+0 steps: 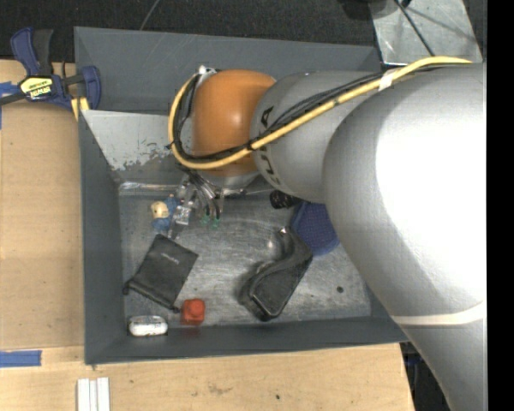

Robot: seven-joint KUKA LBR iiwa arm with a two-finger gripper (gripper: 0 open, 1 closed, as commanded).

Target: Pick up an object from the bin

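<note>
**Here, the hand (197, 214) hangs low by the back wall, next to a small beige-and-blue piece (160, 212)**

The arm (394, 187) comes in from the right, and its broad grey body covers the right part of the grey metal bin (98, 255). An orange cover (231, 118) sits at the wrist, with a yellow cable (325, 110) looped round it. Below that cover the hand reaches down toward the bin floor in the upper-left part, close to the back wall; whether it is apart or together cannot be told from this angle.

The small beige-and-blue piece lies just to the left of the hand and is the thing nearest to it; whether the two touch, I cannot tell.

Toward the front wall, a flat black rectangular thing (163, 270) lies slantwise on the floor, below the hand and apart from it. Just beside its lower right corner sits a small red block (193, 312); left of the block, in the front-left corner, lies a white oval thing (147, 325).

To the right, a black curved thing (274, 282) with a thick lower end lies aslant in the middle of the floor. Behind it shows a blue thing (317, 229), partly hidden under the arm.
</note>
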